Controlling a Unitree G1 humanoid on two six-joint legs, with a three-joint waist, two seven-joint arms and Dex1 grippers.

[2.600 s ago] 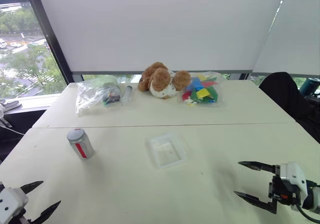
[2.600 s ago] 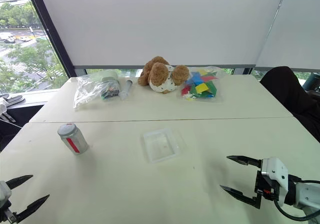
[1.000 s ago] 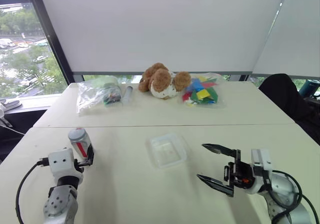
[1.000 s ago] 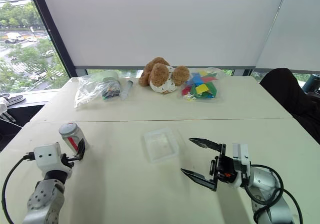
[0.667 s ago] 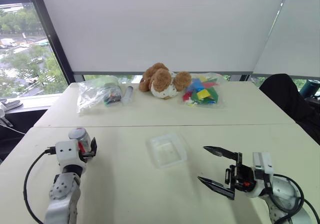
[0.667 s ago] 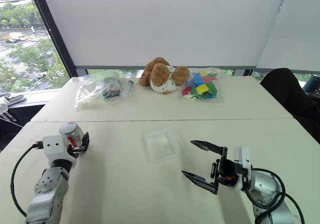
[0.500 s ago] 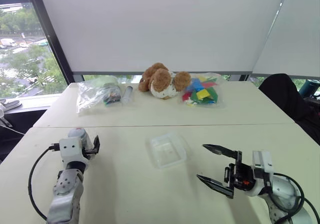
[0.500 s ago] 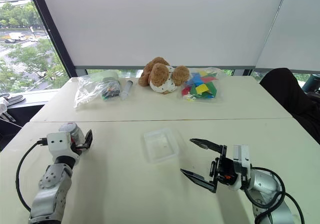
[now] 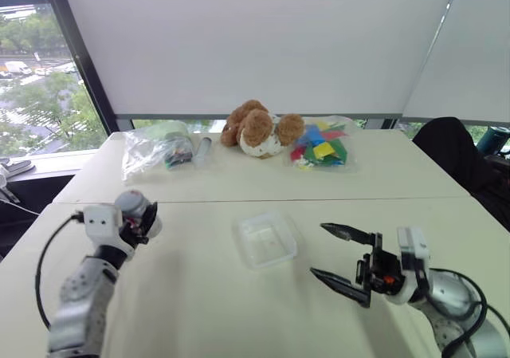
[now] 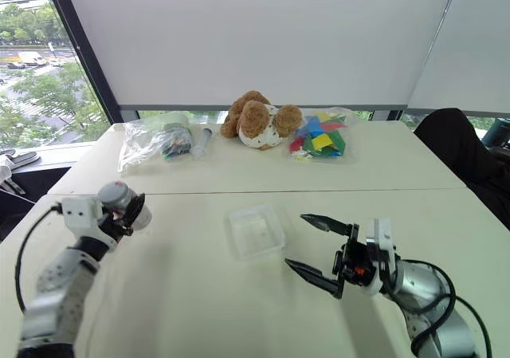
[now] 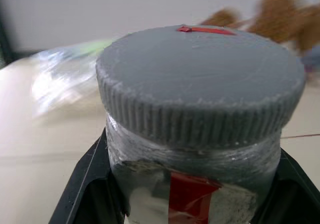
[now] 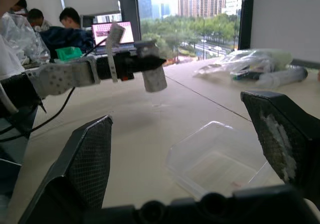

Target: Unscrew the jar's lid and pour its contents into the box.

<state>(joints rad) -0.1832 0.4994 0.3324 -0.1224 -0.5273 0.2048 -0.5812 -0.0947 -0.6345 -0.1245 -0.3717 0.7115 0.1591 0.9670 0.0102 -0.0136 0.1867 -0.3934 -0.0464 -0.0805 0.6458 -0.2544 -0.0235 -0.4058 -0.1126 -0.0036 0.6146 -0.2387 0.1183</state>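
The jar (image 11: 195, 184), its grey lid (image 11: 200, 79) screwed on, sits clamped between the black fingers of the left gripper (image 9: 146, 221), lifted clear of the table (image 9: 199, 294) at its left side and held nearly upright. A red patch shows on the jar's silvery side just below the lid's ribbed rim.

The box (image 9: 267, 240), a shallow clear tray, lies flat near the table's centre, well apart from the jar and just beside the right gripper (image 9: 333, 254), whose two fingers stand spread wide and grasp nothing, their tips pointing toward the box.

Nothing stands on the tabletop between jar and box. Along the far edge rest a clear bag (image 9: 155, 149) on the left, a brown teddy bear (image 9: 259, 128) in the middle and a bag of coloured pieces (image 9: 321, 144) touching the bear's right side.
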